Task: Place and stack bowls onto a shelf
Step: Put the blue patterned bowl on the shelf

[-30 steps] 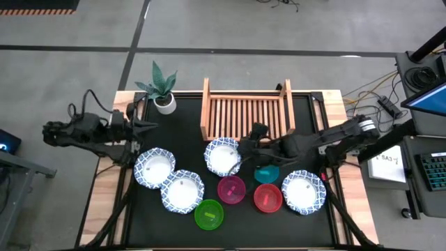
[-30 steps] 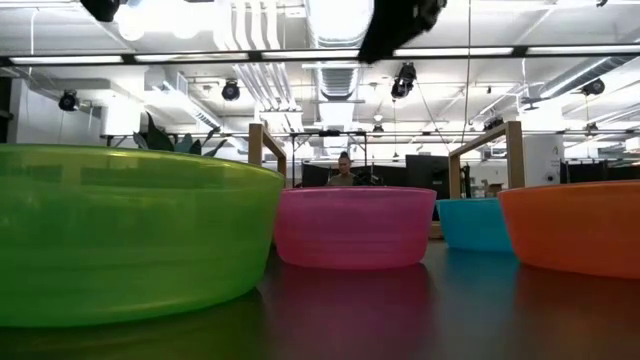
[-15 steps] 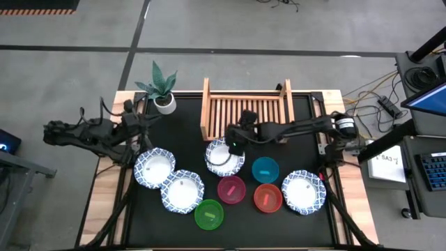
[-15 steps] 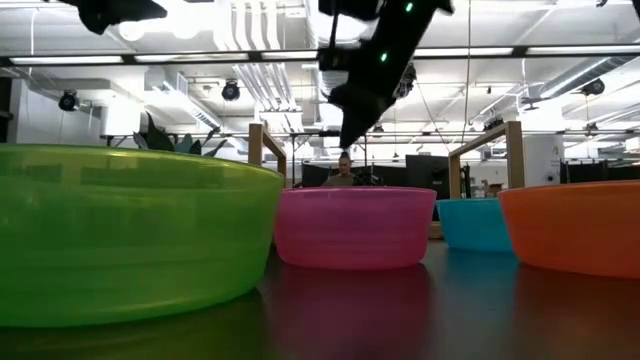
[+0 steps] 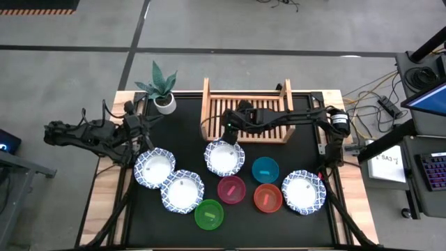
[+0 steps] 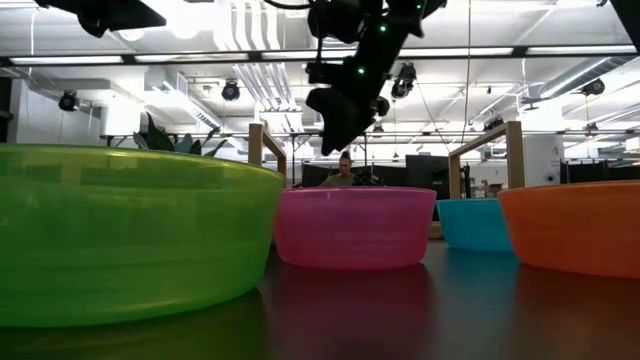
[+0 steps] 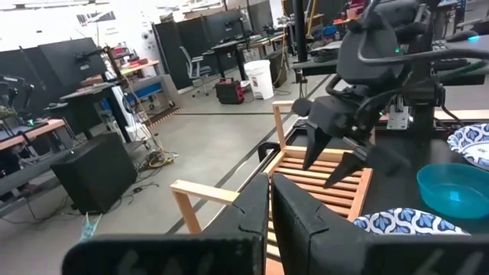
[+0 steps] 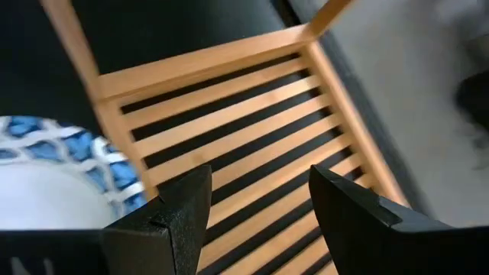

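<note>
- The right gripper (image 5: 226, 129) is hovering over the shelf (image 5: 247, 111), its fingers (image 8: 179, 210) spread apart and holding nothing.
- Just beside those fingers, a patterned bowl (image 5: 224, 157) is sitting on the tabletop (image 5: 313, 125) against the shelf's front rail.
- The left gripper (image 5: 146, 127) is waiting at the table's left edge, its fingers (image 7: 248, 210) lying nearly together around nothing.
- The teal bowl (image 5: 265, 169), magenta bowl (image 5: 231, 189), red bowl (image 5: 267, 198) and green bowl (image 5: 208, 214) are resting further from the shelf.
</note>
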